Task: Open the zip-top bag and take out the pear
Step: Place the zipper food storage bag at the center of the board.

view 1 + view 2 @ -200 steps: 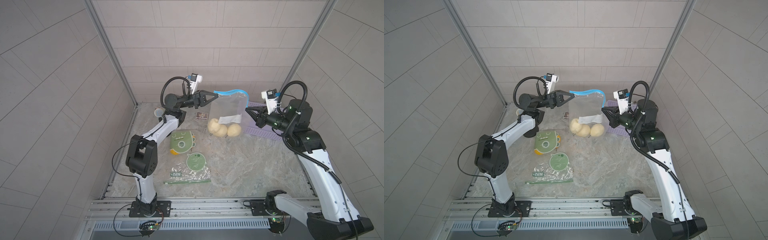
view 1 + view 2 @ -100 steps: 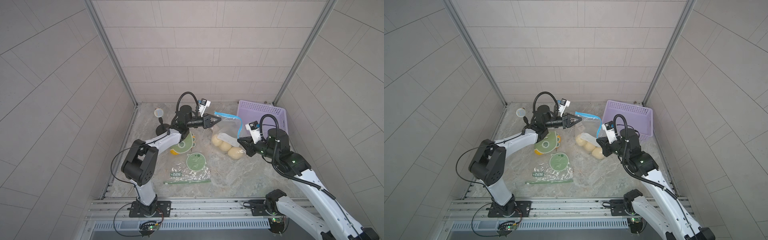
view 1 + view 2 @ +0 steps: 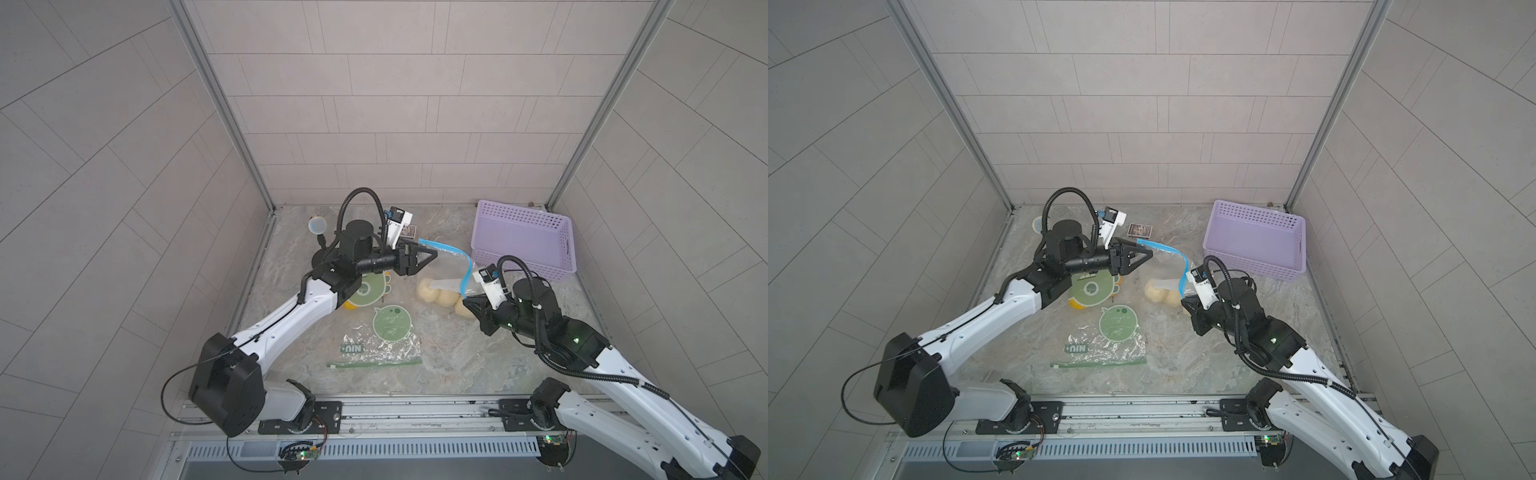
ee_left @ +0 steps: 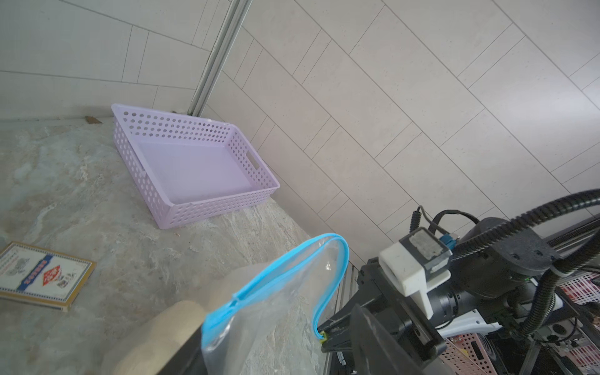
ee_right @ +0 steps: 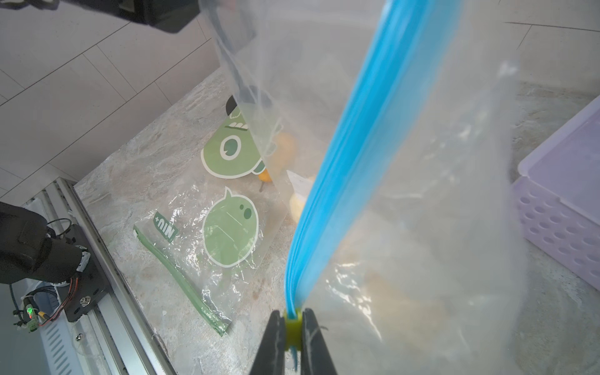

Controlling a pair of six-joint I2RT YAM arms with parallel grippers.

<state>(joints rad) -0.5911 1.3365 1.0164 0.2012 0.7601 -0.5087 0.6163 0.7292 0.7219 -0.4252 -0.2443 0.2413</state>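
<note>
Noting the grip first: the right gripper (image 5: 293, 316) is pressed together on the yellow-green slider (image 5: 292, 334) at one end of the blue zip strip (image 5: 370, 113). That end of the bag (image 3: 446, 268) therefore rises from its fingers while the body sags onto the table (image 3: 457, 374). We judge this hold is meant to anchor the closure while the other arm works the mouth.

The left gripper (image 3: 433, 255) sits at the far end of the strip, against the bag's upper corner. Its jaws are spread, not pinching the plastic.

The strip's two layers lie close together along most of its run, so we judge the mouth not yet properly open.

The pears lie inside the bag, low at its bottom on the table, between the two grippers. The purple basket (image 3: 523, 266) stands well apart, empty.
</note>
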